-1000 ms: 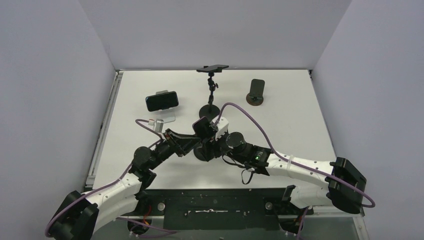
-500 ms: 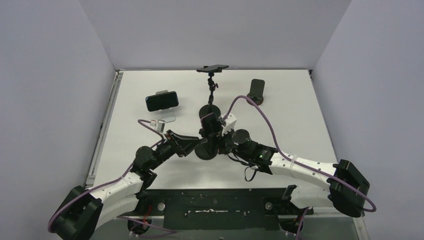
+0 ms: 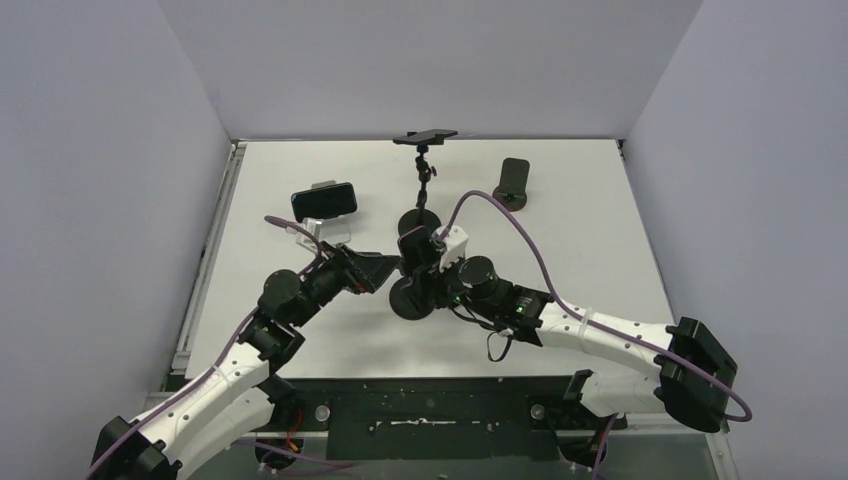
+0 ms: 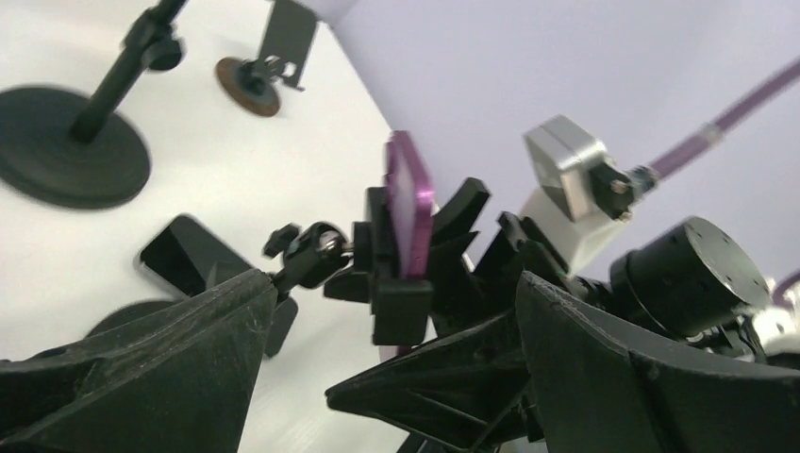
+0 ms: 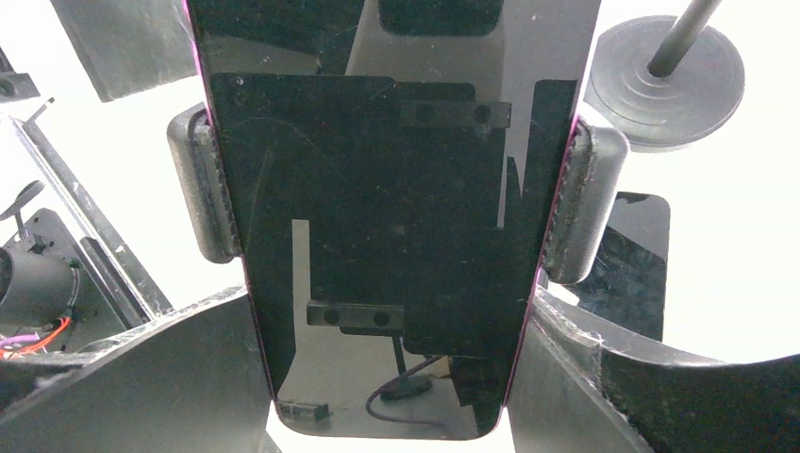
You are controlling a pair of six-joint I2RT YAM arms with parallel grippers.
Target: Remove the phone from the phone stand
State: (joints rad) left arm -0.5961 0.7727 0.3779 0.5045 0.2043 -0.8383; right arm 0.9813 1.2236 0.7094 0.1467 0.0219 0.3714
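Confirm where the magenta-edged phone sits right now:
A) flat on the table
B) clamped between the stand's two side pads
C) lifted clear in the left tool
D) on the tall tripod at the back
B: in the right wrist view the phone sits between the stand's grey side pads, with the right tool gripping its lower edges. The left tool is open and holds nothing.

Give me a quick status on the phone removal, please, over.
Left gripper open beside the black round-based phone stand. Right gripper shut on the magenta-edged black phone. Phone still in the stand's grey padded clamp. Tall black stand behind, apart.
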